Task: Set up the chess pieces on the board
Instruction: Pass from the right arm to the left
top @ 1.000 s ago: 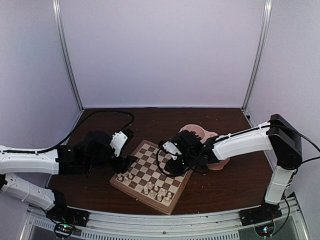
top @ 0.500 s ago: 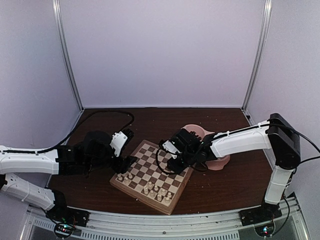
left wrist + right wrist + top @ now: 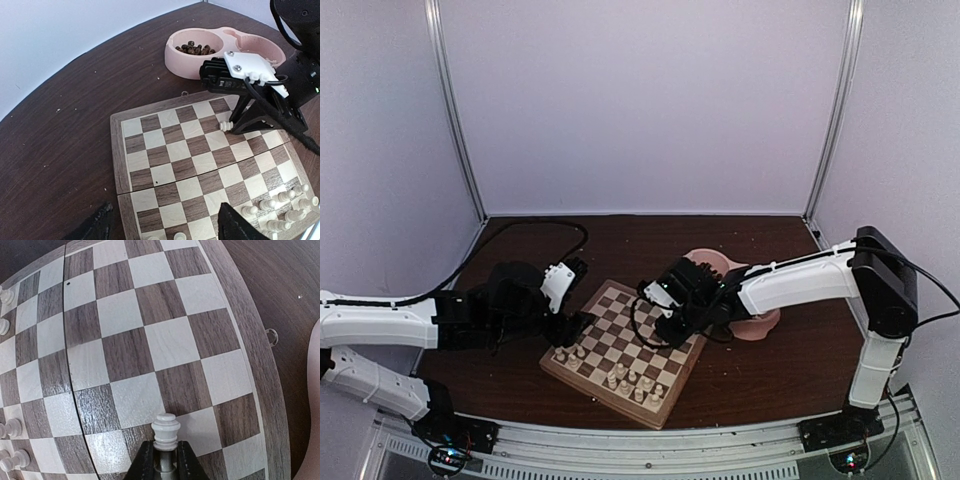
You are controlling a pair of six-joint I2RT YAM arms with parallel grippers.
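Note:
The board (image 3: 601, 391) lies between the two arms, with several cream chess pieces (image 3: 632, 383) standing along its near edge. My right gripper (image 3: 165, 461) is shut on one cream chess piece (image 3: 165, 431), whose head sticks out past the fingertips. It hangs low over the board's (image 3: 250, 340) far right squares, and the left wrist view shows this piece (image 3: 226, 125) too. My left gripper (image 3: 167, 230) stands open over the board's (image 3: 116, 150) left side with nothing between its fingers. More cream pieces (image 3: 280, 200) stand at that view's lower right.
A pink double-compartment bowl (image 3: 176, 64) stands beyond the board's far right corner, with dark brown pieces (image 3: 192, 48) in its left compartment. In the top view the bowl (image 3: 761, 325) is partly hidden behind my right arm. A black cable (image 3: 535, 226) runs across the far left of the table.
The right gripper's fingers have shut on the cream piece, and the right arm has shifted slightly away from the near edge. The left arm has not moved.

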